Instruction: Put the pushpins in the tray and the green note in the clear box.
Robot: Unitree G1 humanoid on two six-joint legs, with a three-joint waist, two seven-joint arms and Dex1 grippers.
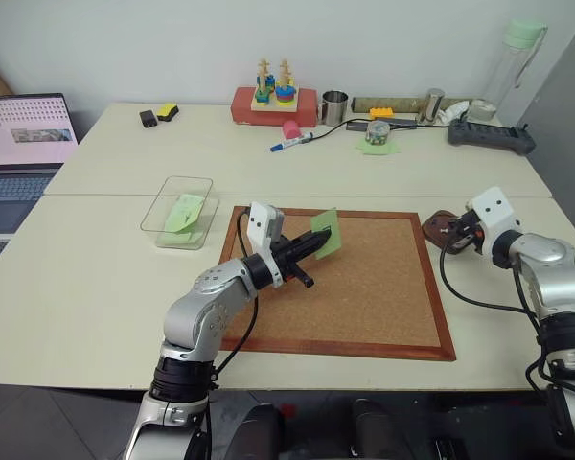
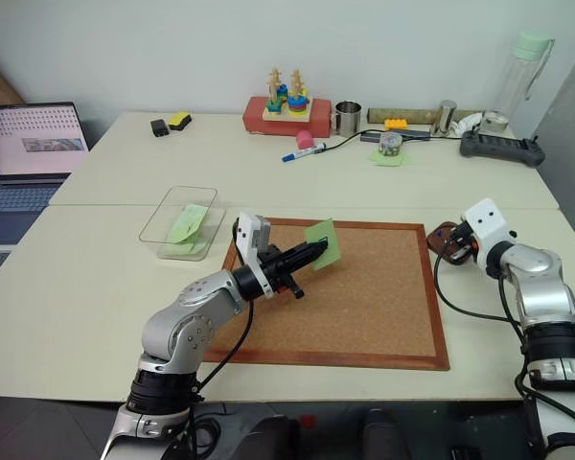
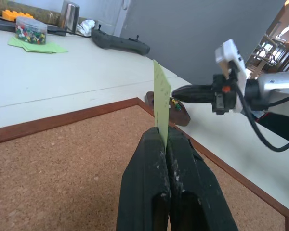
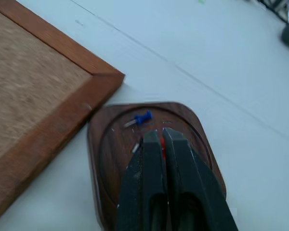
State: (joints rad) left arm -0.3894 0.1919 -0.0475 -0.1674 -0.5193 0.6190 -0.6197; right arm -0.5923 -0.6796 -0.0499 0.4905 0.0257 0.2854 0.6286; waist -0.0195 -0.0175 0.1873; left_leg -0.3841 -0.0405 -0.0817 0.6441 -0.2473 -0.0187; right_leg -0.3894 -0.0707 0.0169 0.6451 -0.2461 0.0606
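The left gripper (image 1: pixel 318 243), two matte black fingers scuffed with pale flecks, is clamped together on the lower edge of the green note (image 1: pixel 326 233), a thin pale green paper square that stands on edge above the cork board (image 1: pixel 364 297), about midway between its left and right sides. The board is a flat rectangle of grainy tan cork in a reddish-brown wooden frame, lying at the near edge of the cream table (image 1: pixel 96 278). Just beyond the board's far right corner sits the tray (image 4: pixel 111 144), a small dark brown wooden dish, rounded-square with a smooth shallow recess. The right gripper (image 4: pixel 157 136) has its black fingers pressed together on a red pushpin (image 4: pixel 162 144), the tips right over the recess; whether the tips touch the wood cannot be told. A blue pushpin (image 4: pixel 142 118) with a thin metal point lies inside the recess, just beside the fingertips. To the left of the board's far left corner rests the clear box (image 1: pixel 168 206), a shallow transparent plastic rectangle with rounded corners, and a pale green paper (image 1: pixel 185 213) lies in it. Along the table's far edge stand a red block (image 1: pixel 273 106) carrying a stack of coloured wooden rings, a metal cup (image 1: pixel 334 107) and a tall clear bottle (image 1: pixel 513 67) with a pale green cap.
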